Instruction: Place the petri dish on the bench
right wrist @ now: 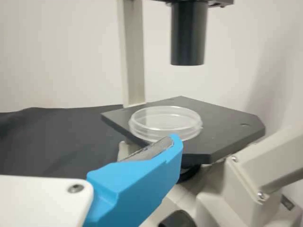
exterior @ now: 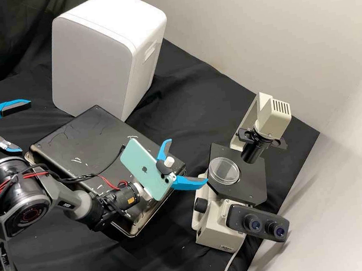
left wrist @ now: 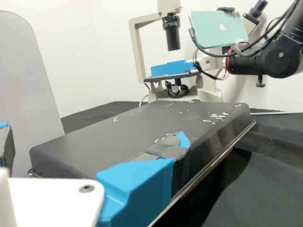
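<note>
A clear petri dish (exterior: 224, 170) (right wrist: 165, 122) lies on the black stage (exterior: 251, 181) (right wrist: 227, 125) of the microscope, under its objective. My right gripper (exterior: 186, 161) hangs open just left of the stage, nothing between its blue fingers (right wrist: 142, 175); the lower fingertip nearly reaches the stage's edge beside the dish. At the far left of the bench my left gripper (exterior: 11, 126) stands open and holds nothing, well away from the dish. One of its fingers (left wrist: 142, 184) shows in the left wrist view in front of the black case.
A flat black case (exterior: 84, 143) (left wrist: 142, 132) lies between the two grippers. A white box-shaped device (exterior: 107, 51) stands behind it. The microscope (exterior: 238, 199) (left wrist: 161, 47) sits near the bench's right edge by the wall. A mint-green phone (exterior: 145, 169) (left wrist: 218, 27) is mounted on the right wrist.
</note>
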You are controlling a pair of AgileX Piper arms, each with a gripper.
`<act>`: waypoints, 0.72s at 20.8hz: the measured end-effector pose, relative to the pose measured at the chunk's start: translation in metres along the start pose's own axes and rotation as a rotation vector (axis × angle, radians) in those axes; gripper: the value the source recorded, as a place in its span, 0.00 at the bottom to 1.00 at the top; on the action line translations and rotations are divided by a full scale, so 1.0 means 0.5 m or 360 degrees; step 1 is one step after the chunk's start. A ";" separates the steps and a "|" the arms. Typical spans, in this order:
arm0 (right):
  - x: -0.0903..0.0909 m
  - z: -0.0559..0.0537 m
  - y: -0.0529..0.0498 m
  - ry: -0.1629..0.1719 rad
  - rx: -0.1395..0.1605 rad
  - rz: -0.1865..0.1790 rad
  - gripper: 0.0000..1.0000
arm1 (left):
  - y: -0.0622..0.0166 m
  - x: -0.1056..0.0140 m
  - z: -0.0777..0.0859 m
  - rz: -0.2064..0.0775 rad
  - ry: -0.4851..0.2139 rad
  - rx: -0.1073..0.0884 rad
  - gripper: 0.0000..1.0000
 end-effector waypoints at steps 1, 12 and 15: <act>0.004 0.002 0.004 -0.0004 -0.0001 0.0012 1.00 | -0.001 0.000 0.000 -0.0003 0.0002 -0.0002 1.00; 0.043 0.030 0.013 -0.0053 -0.0005 0.0047 1.00 | -0.003 0.002 -0.002 -0.0010 0.0024 -0.0019 1.00; 0.059 0.040 0.010 -0.0067 -0.0019 0.0046 1.00 | -0.003 0.002 -0.002 -0.0010 0.0025 -0.0019 1.00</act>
